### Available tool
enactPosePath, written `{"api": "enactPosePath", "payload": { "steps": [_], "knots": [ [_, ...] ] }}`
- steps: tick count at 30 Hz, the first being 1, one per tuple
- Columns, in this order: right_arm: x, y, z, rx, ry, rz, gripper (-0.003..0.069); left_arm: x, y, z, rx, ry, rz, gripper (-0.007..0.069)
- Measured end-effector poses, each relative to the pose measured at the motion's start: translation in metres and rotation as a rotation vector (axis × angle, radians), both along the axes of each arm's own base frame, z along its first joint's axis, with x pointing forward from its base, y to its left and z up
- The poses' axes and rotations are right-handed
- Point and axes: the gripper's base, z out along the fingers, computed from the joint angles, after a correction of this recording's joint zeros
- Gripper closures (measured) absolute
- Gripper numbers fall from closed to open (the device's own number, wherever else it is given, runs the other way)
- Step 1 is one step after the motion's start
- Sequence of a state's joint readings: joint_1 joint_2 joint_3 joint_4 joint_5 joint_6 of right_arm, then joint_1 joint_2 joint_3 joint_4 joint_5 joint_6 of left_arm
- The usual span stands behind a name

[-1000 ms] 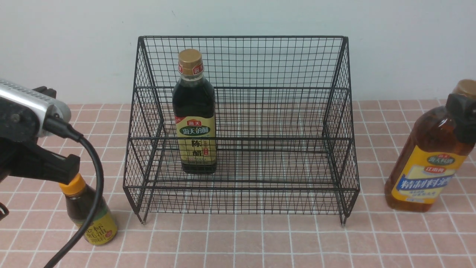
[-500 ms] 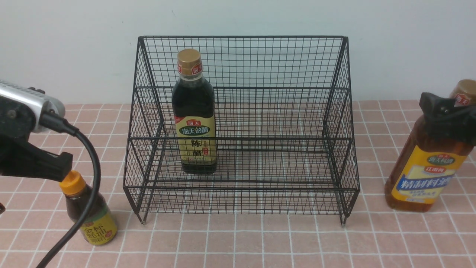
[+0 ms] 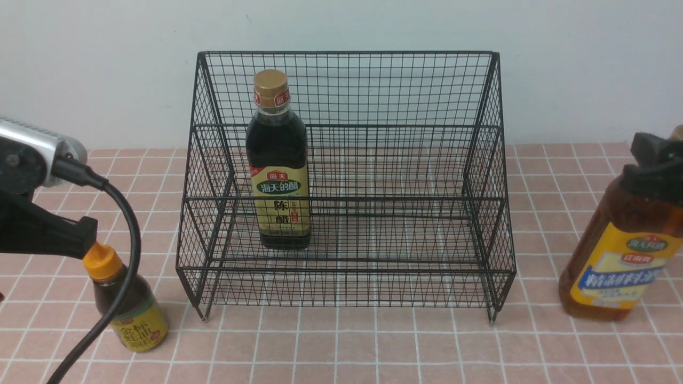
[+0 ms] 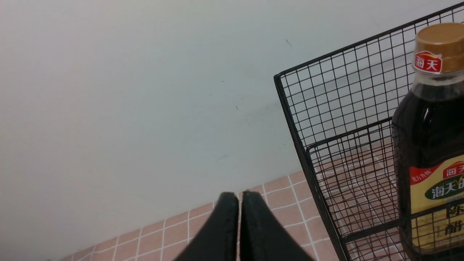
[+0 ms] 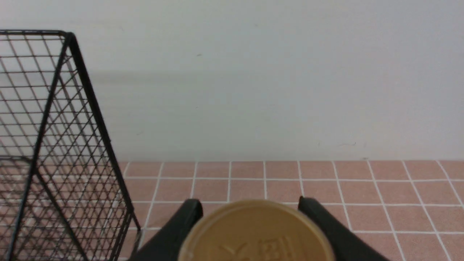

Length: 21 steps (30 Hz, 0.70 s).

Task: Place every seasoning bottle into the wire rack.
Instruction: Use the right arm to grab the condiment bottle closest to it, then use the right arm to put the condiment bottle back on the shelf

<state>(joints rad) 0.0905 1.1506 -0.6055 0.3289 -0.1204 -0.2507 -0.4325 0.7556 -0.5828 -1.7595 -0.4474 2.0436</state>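
Front view: one wire rack is sitting on pink tiles, with three seasoning bottles, one inside and two outside. Inside, the tall dark bottle, gold cap marked 海天 and label reading 陈醋, is standing upright on the lower tier toward 9 o'clock. At 8 o'clock the squeeze bottle is standing behind a black cable crossing its yellow label. The left gripper, jaws pressed together and empty, is held well above its cap. At 4 o'clock the right gripper is clasping the neck of the amber bottle, labelled 精制料酒.
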Motion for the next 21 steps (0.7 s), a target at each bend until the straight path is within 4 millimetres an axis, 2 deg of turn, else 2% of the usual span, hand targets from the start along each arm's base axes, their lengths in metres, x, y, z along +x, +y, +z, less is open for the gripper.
{"api": "enactPosePath", "payload": {
  "steps": [4,5,6,9,11,13,15,21],
  "knots": [
    [-0.008,0.004,0.038,0.018,-0.024,0.046,0.0347,0.000,0.000,0.000,0.000,0.000,0.000,0.0631],
    [-0.008,0.004,0.039,0.019,-0.020,0.050,0.0347,0.000,0.000,0.000,0.000,0.000,0.000,0.0631],
    [-0.008,0.006,0.064,0.025,-0.055,0.070,0.0347,0.000,0.000,0.000,0.000,0.000,0.000,0.0631],
    [-0.008,0.013,0.098,0.005,-0.086,0.119,0.0347,0.000,0.000,0.000,0.000,0.000,0.000,0.0631],
    [-0.011,0.020,0.128,-0.019,-0.119,0.168,0.0347,0.000,0.000,0.000,0.000,0.000,0.000,0.0631],
    [-0.011,0.024,0.139,-0.025,-0.133,0.188,0.0347,0.000,0.000,0.000,0.000,0.000,0.000,0.0631],
    [-0.013,0.034,0.164,-0.019,-0.179,0.235,0.0347,0.000,0.000,0.000,0.000,0.000,0.000,0.0631],
    [-0.005,0.060,0.194,0.027,-0.240,0.329,0.0347,0.000,0.000,0.000,0.000,0.000,0.000,0.0631]
  ]
}}
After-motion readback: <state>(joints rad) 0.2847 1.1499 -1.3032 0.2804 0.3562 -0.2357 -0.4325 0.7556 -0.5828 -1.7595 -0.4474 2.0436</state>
